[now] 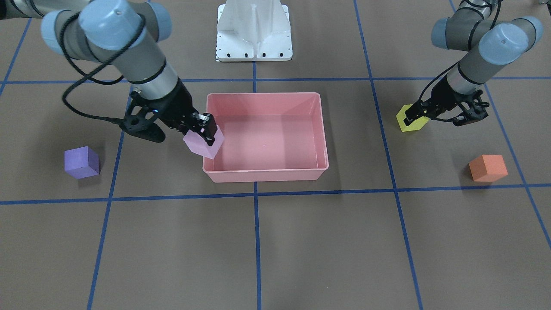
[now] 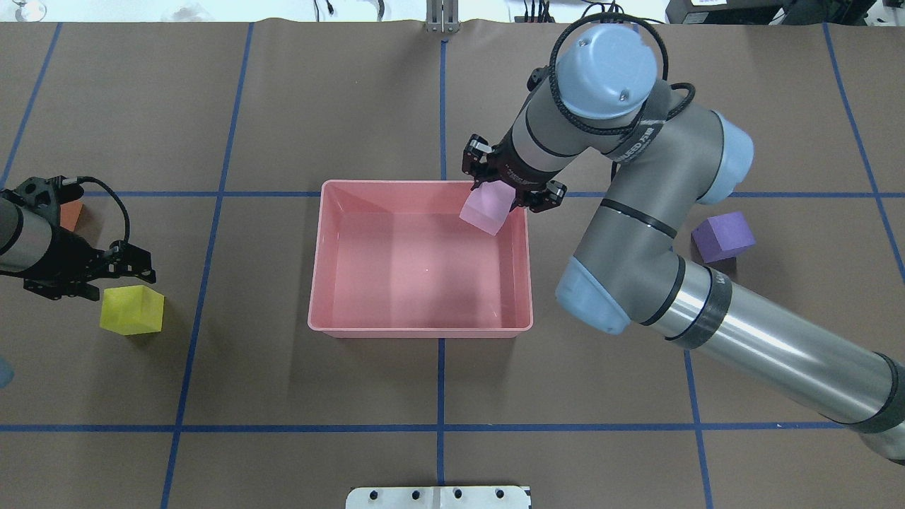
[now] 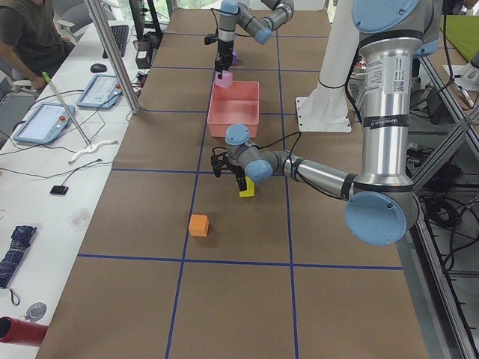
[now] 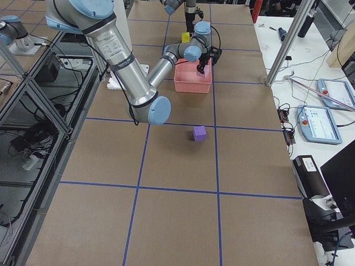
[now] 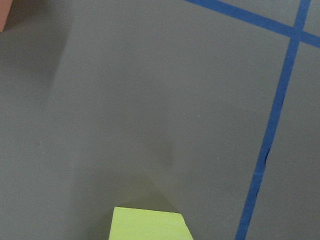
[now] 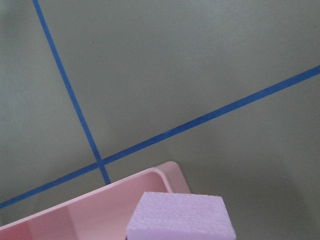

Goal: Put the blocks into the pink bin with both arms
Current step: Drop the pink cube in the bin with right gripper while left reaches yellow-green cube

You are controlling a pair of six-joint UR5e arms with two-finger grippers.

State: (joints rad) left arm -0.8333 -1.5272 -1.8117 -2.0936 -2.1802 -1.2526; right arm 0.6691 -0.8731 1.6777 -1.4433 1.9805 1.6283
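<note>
1. The right gripper (image 1: 206, 135) is clenched on the light pink cube (image 1: 199, 146), with a black finger pressed flat against one face.
2. This cube hangs tilted, one corner pointing down. It sits over the pink bin (image 1: 267, 174) at the corner on the robot's right, on the side far from the robot's base, partly over the rim and partly over the inside. I cannot tell whether it touches the rim.
3. The bin rests flat on the table, open side up. Its long axis runs across the table from the robot's left to its right, and its edges lie parallel to the blue tape lines (image 1: 255, 241). No cube lies in it.
4. The left gripper (image 1: 414, 113) hangs just above the yellow cube (image 1: 409, 125), fingers pointing down at it. The claw is released.
5. The yellow cube sits on the table on the robot's left, well apart from the bin and turned slightly off the tape grid.
6. The orange cube (image 1: 487, 168) lies on the same side, farther from the robot's base than the yellow one and apart from it.
7. The purple cube (image 1: 82, 162) lies on the robot's right, well apart from the bin, its edges skewed to the tape lines.
</note>
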